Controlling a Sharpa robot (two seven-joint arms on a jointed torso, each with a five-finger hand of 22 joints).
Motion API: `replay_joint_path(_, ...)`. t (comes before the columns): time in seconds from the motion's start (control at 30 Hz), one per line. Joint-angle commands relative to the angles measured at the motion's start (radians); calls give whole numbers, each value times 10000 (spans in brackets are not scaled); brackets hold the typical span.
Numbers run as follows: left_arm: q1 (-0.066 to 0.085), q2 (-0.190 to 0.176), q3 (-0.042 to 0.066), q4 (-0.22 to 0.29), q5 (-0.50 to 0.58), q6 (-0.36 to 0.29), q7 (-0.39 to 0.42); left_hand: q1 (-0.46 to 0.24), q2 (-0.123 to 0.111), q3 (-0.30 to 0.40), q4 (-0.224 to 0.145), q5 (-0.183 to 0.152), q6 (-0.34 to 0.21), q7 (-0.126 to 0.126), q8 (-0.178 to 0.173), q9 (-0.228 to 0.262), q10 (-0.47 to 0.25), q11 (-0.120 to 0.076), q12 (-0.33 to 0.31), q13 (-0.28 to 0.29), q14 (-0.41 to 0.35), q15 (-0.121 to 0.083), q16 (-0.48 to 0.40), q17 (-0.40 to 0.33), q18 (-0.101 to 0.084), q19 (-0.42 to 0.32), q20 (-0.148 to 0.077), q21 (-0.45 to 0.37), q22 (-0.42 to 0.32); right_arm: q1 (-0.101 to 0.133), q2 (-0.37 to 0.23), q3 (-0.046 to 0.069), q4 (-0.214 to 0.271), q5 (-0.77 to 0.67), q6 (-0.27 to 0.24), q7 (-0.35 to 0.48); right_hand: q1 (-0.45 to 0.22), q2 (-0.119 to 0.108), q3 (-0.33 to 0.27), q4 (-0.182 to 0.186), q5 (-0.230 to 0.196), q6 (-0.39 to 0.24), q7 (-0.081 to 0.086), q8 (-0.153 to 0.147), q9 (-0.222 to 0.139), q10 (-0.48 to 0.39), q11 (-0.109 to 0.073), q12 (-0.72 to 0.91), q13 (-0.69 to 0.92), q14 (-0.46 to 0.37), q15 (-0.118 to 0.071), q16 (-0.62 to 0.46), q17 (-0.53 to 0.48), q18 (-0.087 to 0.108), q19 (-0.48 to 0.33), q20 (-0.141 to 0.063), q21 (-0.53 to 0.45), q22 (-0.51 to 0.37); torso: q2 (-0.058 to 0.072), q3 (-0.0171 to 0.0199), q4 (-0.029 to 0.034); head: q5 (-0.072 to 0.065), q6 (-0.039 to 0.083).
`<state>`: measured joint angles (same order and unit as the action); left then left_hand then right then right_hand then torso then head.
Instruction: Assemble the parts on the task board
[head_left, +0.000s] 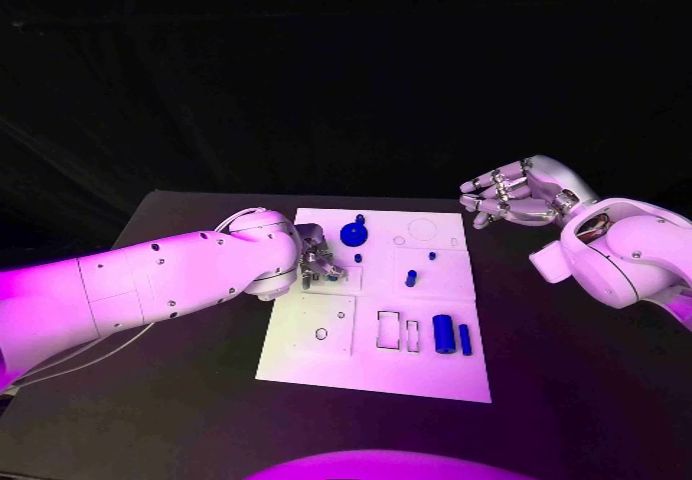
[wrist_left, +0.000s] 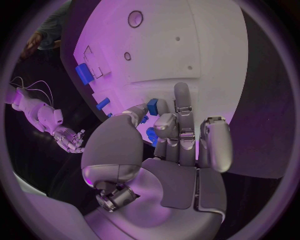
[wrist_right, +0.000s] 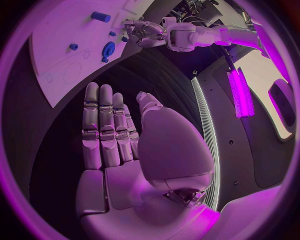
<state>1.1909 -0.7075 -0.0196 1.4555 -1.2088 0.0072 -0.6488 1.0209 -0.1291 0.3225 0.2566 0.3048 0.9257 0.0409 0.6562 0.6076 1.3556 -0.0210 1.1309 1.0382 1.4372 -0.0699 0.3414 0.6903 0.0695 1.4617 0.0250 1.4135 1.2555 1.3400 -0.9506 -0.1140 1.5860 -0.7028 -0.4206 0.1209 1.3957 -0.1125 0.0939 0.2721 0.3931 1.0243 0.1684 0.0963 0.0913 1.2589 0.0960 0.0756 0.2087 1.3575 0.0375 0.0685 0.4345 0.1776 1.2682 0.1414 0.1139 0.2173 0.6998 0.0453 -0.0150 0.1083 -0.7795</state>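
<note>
The task board (head_left: 378, 360), a flat matte white rectangular plate, lay in the middle of the black table (head_left: 173, 420), and everything else was placed against it. On its far half stood a round blue part with a knob-like top (head_left: 353, 235), with a small blue peg (head_left: 358, 257) just nearer the robot and another small blue peg (head_left: 410, 279) toward the board's centre. On its near half, toward the right edge, a blue block (head_left: 444, 334) lay beside a thinner blue bar (head_left: 464, 339), next to outlined rectangular slots; faint circles were drawn at the far right corner. The left hand (head_left: 320, 265), silver and smooth with jointed metallic fingers, sat over the board's left edge at about mid-length, and the left wrist view showed its fingers (wrist_left: 181, 107) drawn in around a small blue part (wrist_left: 152, 106) pinched against the thumb, with a second blue piece (wrist_left: 152, 136) lower between the fingers; whether that one was held too I could not tell. The right hand (head_left: 508, 195) hung apart from the board, beyond its far right corner, holding nothing, its fingers (wrist_right: 100, 125) straight and side by side with the thumb set apart. Bare table ran along the board's right edge and near edge, and the board's near left quarter carried only a printed square with small holes.
</note>
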Motion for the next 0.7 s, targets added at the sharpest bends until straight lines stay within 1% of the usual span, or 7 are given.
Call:
replay_joint_path(0.03,-88,-54,-32,85,206,142,-95,101,-42,-229,85,31,71,36,-9,-282,-71,-14,37,11,69,1,-43,19,-81,124,-34,-26,-14,-3,-2,2,-21,-26,62,-29,-102,18,-36,47,18,-37,66,-45,16,7,61,-29,-7,-9,53,-40,-13,55,-6,65,-61,-17,-3,0,3,-20,15)
replay_joint_path(0.13,-68,-133,43,175,257,136,-95,118,-49,-474,211,32,70,39,-16,-296,-77,-10,41,6,71,2,-52,28,-81,127,-33,-27,-10,-4,5,1,-44,-21,66,-36,-144,25,-51,60,21,-44,70,-48,17,1,67,-27,-6,-17,58,-38,-16,56,-7,73,-71,-34,-2,5,0,-2,36)
replay_joint_path(0.2,-33,-195,96,243,319,135,-94,89,-65,-673,294,30,66,42,-22,-306,-78,-8,50,9,74,4,-58,34,-81,127,-32,-30,-11,-5,13,0,-64,-19,65,-37,-150,26,-54,62,20,-46,71,-49,17,-1,68,-27,-6,-18,59,-38,-16,57,-7,74,-73,-36,-6,5,3,15,48)
replay_joint_path(0.3,49,-274,164,334,438,134,-92,-16,-19,-927,345,36,65,43,-33,-322,-82,-5,58,9,77,6,-66,43,-82,129,-31,-29,-5,-7,28,-2,-97,-10,65,-39,-169,26,-63,67,20,-51,73,-51,17,-5,70,-27,-5,-23,62,-38,-18,57,-8,77,-78,-44,-12,3,5,29,60)
replay_joint_path(0.53,333,-403,307,511,744,194,-79,-181,73,-1284,360,48,59,42,-49,-348,-98,-4,53,-13,81,8,-79,55,-84,134,-29,-25,11,-29,78,-6,-173,8,75,-33,-206,31,-79,75,21,-60,77,-54,18,-12,75,-27,-3,-31,67,-37,-21,58,-10,83,-88,-60,-3,3,-3,126,155)
replay_joint_path(0.57,399,-432,342,532,802,236,-75,-183,75,-1298,358,49,56,43,-51,-349,-107,-4,37,-33,81,7,-79,55,-85,136,-28,-22,17,-35,87,-7,-185,9,81,-31,-209,32,-80,76,22,-60,77,-54,18,-13,75,-27,-3,-32,67,-37,-21,58,-10,84,-89,-61,-1,0,-2,132,162)
replay_joint_path(0.7,623,-542,411,506,903,522,-63,-17,91,-1449,328,62,-37,79,-132,-398,-198,15,-78,-170,80,25,-89,62,-82,129,-15,-33,1,-47,96,-9,-211,11,87,-33,-214,34,-82,77,24,-61,78,-55,18,-14,76,-27,-3,-34,68,-37,-21,58,-11,85,-90,-64,4,0,2,122,195)
